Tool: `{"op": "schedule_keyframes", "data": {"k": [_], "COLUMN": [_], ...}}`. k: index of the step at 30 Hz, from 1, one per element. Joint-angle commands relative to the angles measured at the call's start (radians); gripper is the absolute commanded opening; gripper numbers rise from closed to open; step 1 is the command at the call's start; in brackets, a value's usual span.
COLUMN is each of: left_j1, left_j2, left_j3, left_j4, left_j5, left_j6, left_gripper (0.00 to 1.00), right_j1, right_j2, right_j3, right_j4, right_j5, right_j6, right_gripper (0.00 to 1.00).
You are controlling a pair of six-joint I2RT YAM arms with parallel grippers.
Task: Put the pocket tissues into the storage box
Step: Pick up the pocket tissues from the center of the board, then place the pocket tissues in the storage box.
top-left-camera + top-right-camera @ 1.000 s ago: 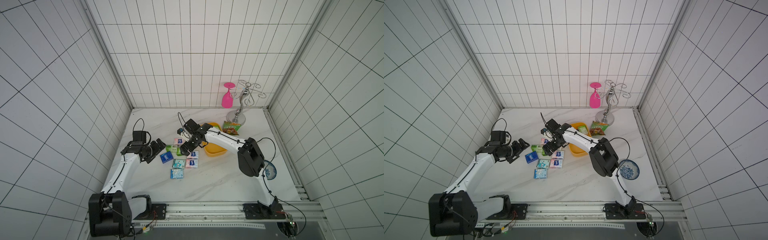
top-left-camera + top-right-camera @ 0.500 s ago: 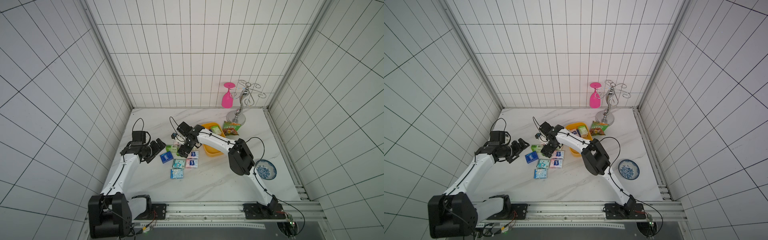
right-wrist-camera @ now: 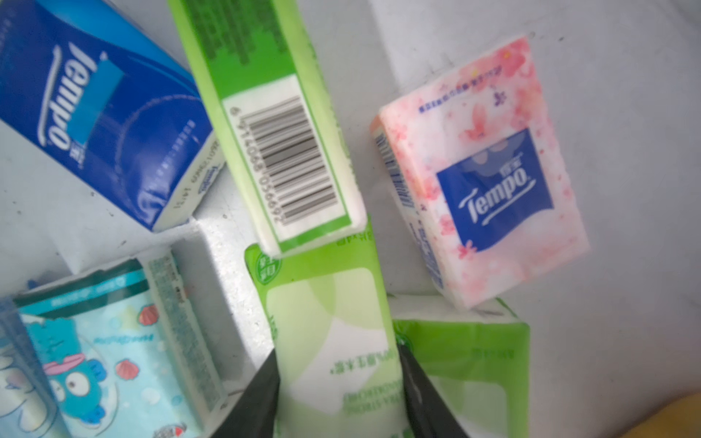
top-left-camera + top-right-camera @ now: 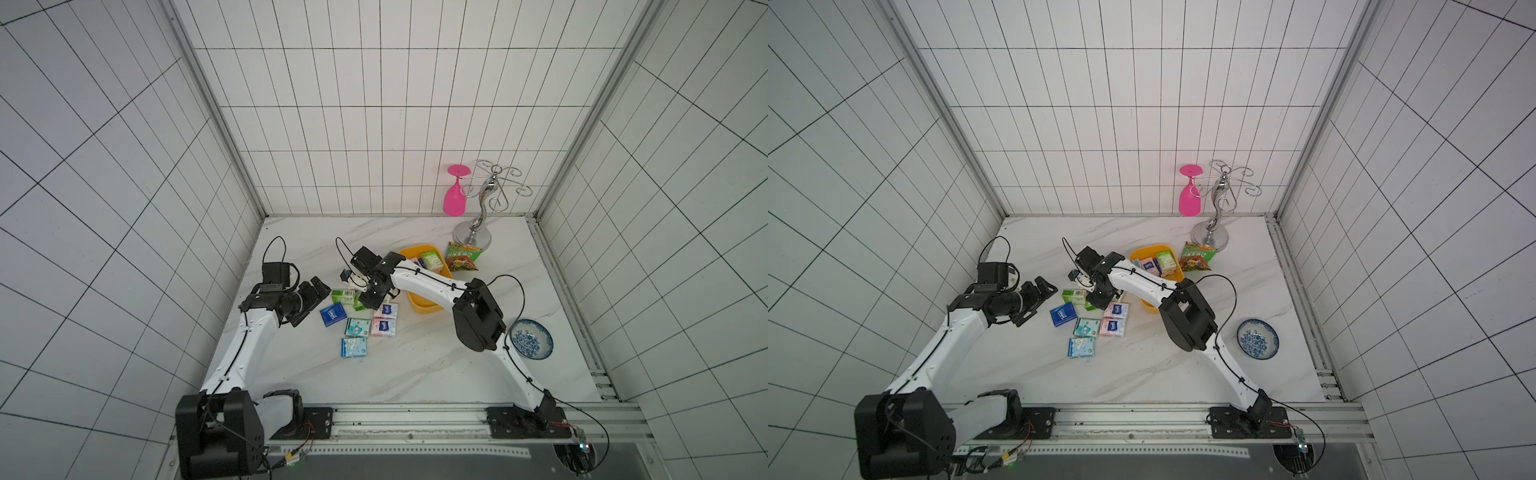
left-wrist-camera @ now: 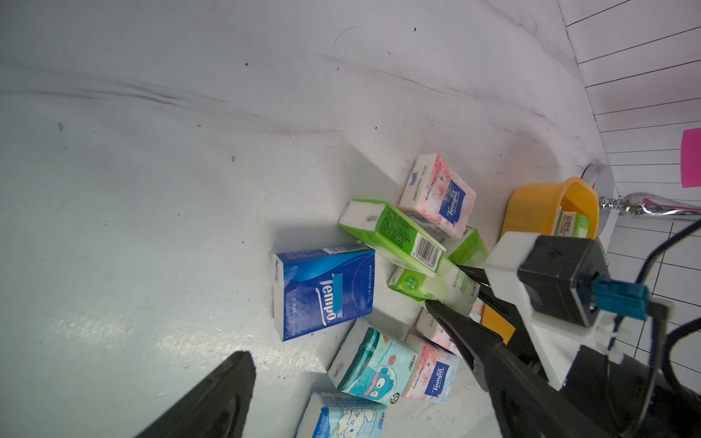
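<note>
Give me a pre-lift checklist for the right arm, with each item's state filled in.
1. Right gripper has its fingers on both sides of the light green packet: ok.
2. Grip firm enough to lift: cannot tell.
3. Barcode packet clear of the light green packet: not ok, its end lies on it.
4. Left gripper open and off to the side: ok.
5. Storage box has free room: ok, its near end is bare.

occluded: storage box (image 4: 419,309) near wall partly behind right arm in both top views | cut off: teal packet (image 3: 113,352) at right wrist frame edge | blurred: print on green packet (image 3: 337,341) between right fingers, unreadable
</note>
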Motion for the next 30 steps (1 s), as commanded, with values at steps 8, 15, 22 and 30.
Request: {"op": "schedule_keyframes", "data": {"k": [8, 15, 22, 30], "left_j1": [0.005, 0.003, -0.142, -0.286], "left_j2": [0.000, 0.023, 0.095, 0.163], "left_j3": [-0.001, 0.020, 0.105, 0.173], "left_j4": [0.021, 0.036, -0.010, -0.001], "left_j5": [0.021, 0.052, 0.002, -0.038], "left_j6": [-0.002, -0.006, 0.058, 0.046], "left_gripper": [0.98, 0.97, 0.98, 0.98], "right_j1": [0.003, -0.034, -0.152, -0.330], "right_j2": [-0.117, -0.261, -0.437, -0.499], "right_j3": [-0.026, -0.115, -0.271, -0.381], "right_j4": [-0.024, -0.042, -0.002, 0.025], "right_j5": [-0.003, 0.022, 0.035, 0.083], "right_j6": [0.115, 0.312, 0.453, 0.530], "right_gripper": [0.40, 0.44, 0.42, 0.42]}}
